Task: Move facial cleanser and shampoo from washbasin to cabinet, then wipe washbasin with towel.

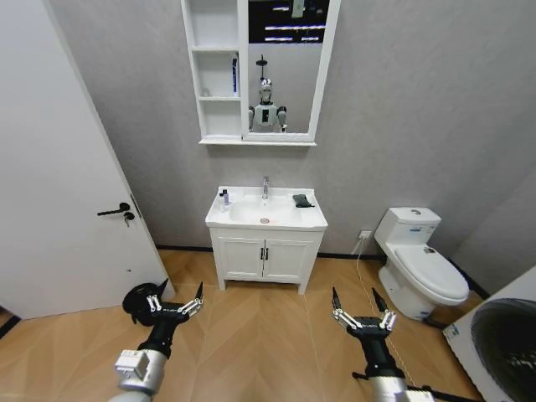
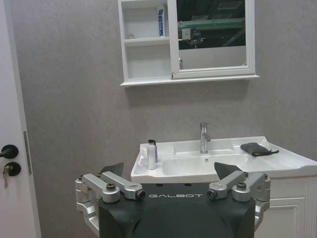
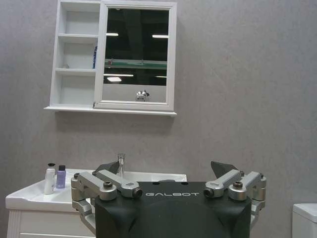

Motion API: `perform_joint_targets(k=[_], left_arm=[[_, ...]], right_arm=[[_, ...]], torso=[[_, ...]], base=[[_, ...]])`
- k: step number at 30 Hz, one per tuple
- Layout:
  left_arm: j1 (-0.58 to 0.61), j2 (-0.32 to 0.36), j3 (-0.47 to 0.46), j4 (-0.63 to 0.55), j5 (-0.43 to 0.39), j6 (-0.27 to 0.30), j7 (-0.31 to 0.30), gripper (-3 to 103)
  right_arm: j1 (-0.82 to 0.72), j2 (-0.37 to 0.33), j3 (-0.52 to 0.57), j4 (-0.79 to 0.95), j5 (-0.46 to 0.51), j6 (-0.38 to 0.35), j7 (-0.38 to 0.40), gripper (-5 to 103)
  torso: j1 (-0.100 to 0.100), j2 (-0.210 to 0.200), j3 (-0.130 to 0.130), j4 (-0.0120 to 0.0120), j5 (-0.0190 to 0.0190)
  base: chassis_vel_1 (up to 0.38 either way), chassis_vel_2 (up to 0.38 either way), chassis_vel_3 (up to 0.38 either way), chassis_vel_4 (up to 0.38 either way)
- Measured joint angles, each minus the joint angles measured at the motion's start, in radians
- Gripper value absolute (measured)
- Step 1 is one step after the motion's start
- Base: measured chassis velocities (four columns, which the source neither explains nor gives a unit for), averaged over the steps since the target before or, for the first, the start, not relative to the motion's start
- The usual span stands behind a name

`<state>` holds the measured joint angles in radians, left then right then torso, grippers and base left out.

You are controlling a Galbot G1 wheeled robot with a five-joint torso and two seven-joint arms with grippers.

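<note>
Against the far wall stands the white washbasin [image 1: 251, 223] with its chrome faucet [image 1: 265, 185]. At its left rear corner the slim white facial cleanser [image 3: 49, 178] and the shorter purple shampoo [image 3: 61, 176] stand side by side. A dark towel [image 1: 302, 201] lies rumpled on the right rim. Above hangs the white cabinet [image 1: 216, 75] of shelf cubbies joined to a mirror. My left gripper [image 1: 182, 289] and right gripper [image 1: 355, 295] hover high over the wooden floor, well short of the basin, both open and holding nothing. The left wrist view shows the cleanser [image 2: 151, 156] and the towel [image 2: 255, 148].
A white door [image 1: 50, 167] with a black handle is at the left. A toilet [image 1: 423, 264] stands at the right, with a washing machine [image 1: 502, 335] nearer. The two-door vanity [image 1: 265, 258] carries the basin. A blue tube [image 1: 235, 75] stands on a cabinet shelf.
</note>
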<state>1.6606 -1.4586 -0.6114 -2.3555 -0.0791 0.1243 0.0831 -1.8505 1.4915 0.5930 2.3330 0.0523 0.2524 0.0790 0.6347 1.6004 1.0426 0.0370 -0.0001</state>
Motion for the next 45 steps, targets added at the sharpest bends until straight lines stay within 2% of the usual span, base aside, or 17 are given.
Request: perform_joint_targets(k=[25, 27, 28, 29, 34, 45], left_arm=[[0.0, -0.007, 0.02, 0.018, 0.01, -0.008, 0.002, 100], [0.0, -0.008, 0.024, 0.018, 0.013, -0.008, 0.003, 100], [0.001, -0.009, 0.026, 0.018, 0.015, -0.008, 0.003, 100], [0.0, -0.009, 0.027, 0.018, 0.016, -0.008, 0.003, 100], [0.0, -0.009, 0.031, 0.025, 0.019, -0.009, 0.003, 100], [0.0, -0.011, 0.038, 0.046, 0.03, -0.013, 0.004, 100]], right_arm=[[0.006, 0.003, -0.001, -0.013, 0.0, 0.013, -0.001, 100], [0.005, 0.003, 0.001, -0.013, 0.0, 0.017, -0.001, 100], [0.004, 0.003, 0.002, -0.014, 0.001, 0.02, -0.001, 100], [0.002, 0.003, 0.003, -0.016, 0.001, 0.025, -0.001, 100], [0.001, 0.002, 0.001, -0.032, -0.004, 0.038, -0.001, 100], [0.019, -0.002, 0.008, -0.063, -0.021, 0.085, -0.011, 100]], torso=[[0.0, 0.0, 0.0, 0.0001, 0.0001], [0.0, 0.0, 0.0, -0.0004, 0.0], [0.0, 0.0, 0.0, 0.0003, 0.0006], [0.0, 0.0, 0.0, -0.0002, 0.0], [0.001, 0.0, 0.0, 0.0003, 0.0006], [0.0, 0.0, 0.0, -0.0002, 0.0]], base=[[-0.214, 0.215, 0.217, -0.221], [-0.289, 0.3, 0.301, -0.322], [-0.289, 0.319, 0.311, -0.322], [-0.332, 0.305, 0.335, -0.319], [-0.304, 0.309, 0.298, -0.316], [-0.338, 0.332, 0.336, -0.333]])
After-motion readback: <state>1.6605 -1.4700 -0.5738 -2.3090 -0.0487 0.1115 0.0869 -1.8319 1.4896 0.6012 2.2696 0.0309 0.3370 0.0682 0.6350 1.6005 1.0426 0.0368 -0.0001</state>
